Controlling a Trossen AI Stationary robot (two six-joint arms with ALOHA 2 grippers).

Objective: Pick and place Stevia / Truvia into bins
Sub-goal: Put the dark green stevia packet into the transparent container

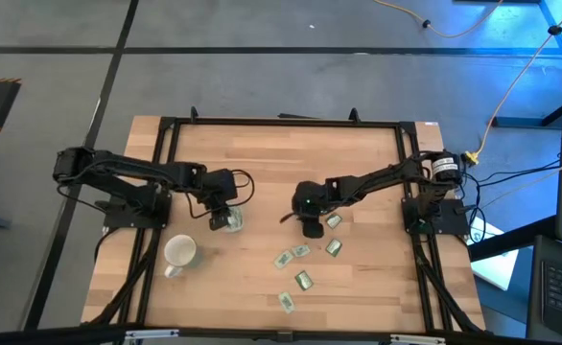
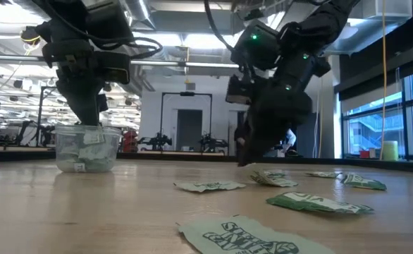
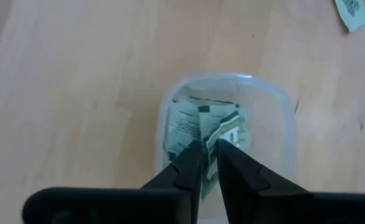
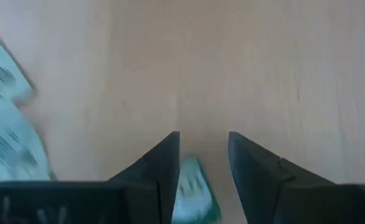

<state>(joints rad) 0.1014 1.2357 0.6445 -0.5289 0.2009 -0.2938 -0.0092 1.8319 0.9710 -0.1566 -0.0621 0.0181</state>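
The clear cup [image 1: 231, 223] stands on the table's left half with several green and white sachets [image 3: 189, 121] inside it. My left gripper [image 3: 210, 148] points down into the cup, its fingers a narrow gap apart, and one sachet [image 3: 227, 129] stands on edge just beyond their tips. My right gripper [image 4: 204, 134] is open, low over the middle of the table, with one sachet [image 4: 192, 186] lying on the wood between its fingers. More sachets [image 1: 300, 252] lie flat on the table to the near right of it. My left gripper has its fingertips [image 3: 195, 152] inside the cup's mouth, coming from above. They are right at the upper edge of the standing sachet. Whether they touch it, I cannot tell.
A white mug [image 1: 178, 253] with a handle stands near the cup, toward the table's near left. Loose sachets [image 2: 318, 203] are scattered from the centre toward the near edge [image 1: 286, 302]. The far half of the table [image 1: 281, 153] is bare wood inside a black frame.
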